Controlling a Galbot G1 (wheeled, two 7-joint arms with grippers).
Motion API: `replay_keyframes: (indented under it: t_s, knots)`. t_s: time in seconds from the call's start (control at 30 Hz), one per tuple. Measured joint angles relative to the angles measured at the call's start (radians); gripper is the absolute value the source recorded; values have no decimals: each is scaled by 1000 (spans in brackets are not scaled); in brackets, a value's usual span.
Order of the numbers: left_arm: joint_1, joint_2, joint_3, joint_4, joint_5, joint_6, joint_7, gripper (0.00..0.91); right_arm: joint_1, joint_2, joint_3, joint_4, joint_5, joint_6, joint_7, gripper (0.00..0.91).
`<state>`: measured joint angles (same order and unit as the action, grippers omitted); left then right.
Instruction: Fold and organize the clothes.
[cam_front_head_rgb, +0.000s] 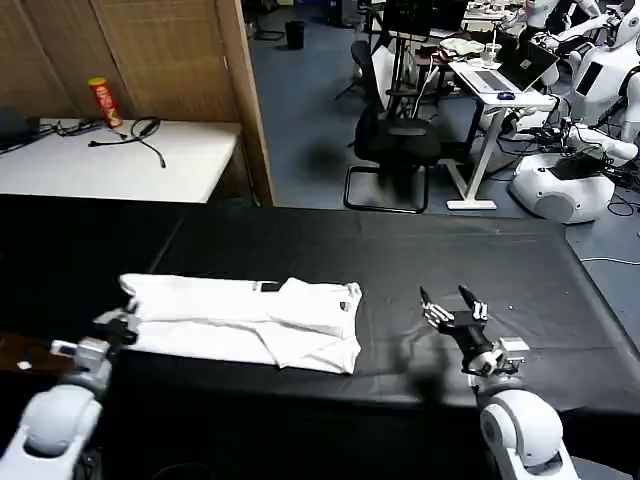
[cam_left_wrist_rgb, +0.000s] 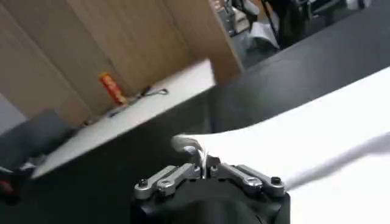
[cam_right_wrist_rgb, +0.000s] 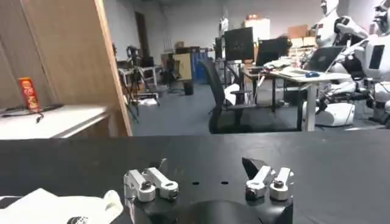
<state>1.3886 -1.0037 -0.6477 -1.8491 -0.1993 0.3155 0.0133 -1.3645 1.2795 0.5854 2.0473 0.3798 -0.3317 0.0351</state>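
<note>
My left gripper (cam_left_wrist_rgb: 206, 159) fingers pinch T-shirt (cam_front_head_rgb: 250, 320) edge; I fold quickly, hem taut. Right gripper (cam_front_head_rgb: 449, 300) fingers wide, beside shirt.

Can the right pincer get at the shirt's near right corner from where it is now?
Probably yes. The right pincer is open over bare black table, beside the shirt, with nothing lying between them. The left pincer is shut on the shirt's left end.

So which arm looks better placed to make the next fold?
Probably the left. Its left gripper is shut on the edge of the T-shirt, at the shirt's left end. The right gripper is open, apart from the shirt, over bare black table.
</note>
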Motion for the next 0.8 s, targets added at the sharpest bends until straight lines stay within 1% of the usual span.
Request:
replay_keyframes:
  t_s: [0.2, 0.4, 0.57, 0.8]
  knots:
    - [-11, -87, 97, -131, -97, 55, -35, 0, -19, 12, 15, -3, -13, 7, -1, 878]
    - [-59, -145, 219, -212, -158, 85, -51, 0, -29, 23, 23, -4, -23, 8, -1, 878]
    - [-96, -180, 307, -234, -201, 101, -52, 0, -35, 31, 28, -6, -31, 8, -1, 878]
    - [-136, -243, 410, -214, -177, 103, -48, 0, -37, 36, 30, -5, -37, 8, -1, 878]
